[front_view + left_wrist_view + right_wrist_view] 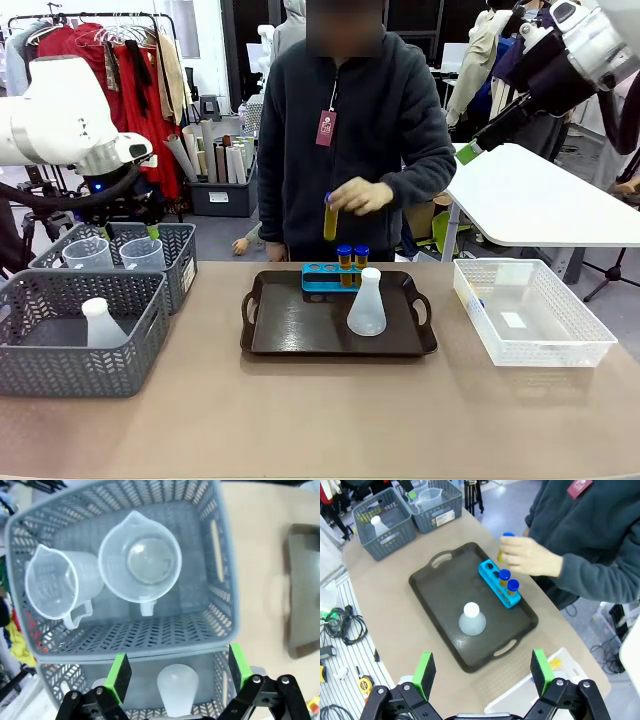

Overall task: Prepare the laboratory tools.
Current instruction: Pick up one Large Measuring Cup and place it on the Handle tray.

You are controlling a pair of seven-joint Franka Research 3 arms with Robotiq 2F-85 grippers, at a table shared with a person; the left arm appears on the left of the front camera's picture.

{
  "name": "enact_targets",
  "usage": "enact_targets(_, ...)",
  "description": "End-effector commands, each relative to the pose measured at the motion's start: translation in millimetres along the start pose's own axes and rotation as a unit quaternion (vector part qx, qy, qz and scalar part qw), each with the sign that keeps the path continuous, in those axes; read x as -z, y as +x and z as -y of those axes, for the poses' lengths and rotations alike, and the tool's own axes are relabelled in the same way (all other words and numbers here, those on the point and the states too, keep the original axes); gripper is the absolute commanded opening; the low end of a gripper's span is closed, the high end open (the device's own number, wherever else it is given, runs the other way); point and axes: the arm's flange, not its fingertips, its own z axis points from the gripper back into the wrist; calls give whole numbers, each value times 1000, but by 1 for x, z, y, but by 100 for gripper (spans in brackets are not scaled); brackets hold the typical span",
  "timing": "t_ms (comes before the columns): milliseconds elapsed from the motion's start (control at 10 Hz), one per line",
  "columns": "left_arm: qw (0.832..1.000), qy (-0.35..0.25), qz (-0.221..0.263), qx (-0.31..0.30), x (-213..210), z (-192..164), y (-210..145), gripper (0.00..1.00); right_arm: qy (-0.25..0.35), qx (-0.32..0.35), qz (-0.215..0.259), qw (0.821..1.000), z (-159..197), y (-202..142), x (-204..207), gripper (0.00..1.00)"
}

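My left pincer [178, 672], wide open and empty, hovers over the basket [222, 555]. Fetching a beaker [140, 562] seems the step, so next I drop straight inside.

Three tubes [344, 260], two flasks [366, 306], two beakers [88, 254] — one rack [322, 283], one tray [290, 326]

Desk [200, 420] looked matt, smooth. Tray [300, 325]: dark plastic w/ slight sheen. Baskets [70, 370]: grey perforated plastic, matt. Beakers [140, 562]: clear plastic. Flask [366, 310]: frosted, translucent. Jacket [390, 130]: fleecy cloth.
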Motion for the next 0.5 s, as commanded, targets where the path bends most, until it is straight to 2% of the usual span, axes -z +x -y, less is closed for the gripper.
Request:
enact_targets(0,999,13,7,-31,18,-4,2,100,3,0,3,1000,0,0,-1,100)
enact_targets(300,999,22,1,-42,37,-12,8,100,3,0,3,1000,0,0,-1,100)
enact_targets(400,1000,-2,15,-21,19,4,2,100,3,0,3,1000,0,0,-1,100)
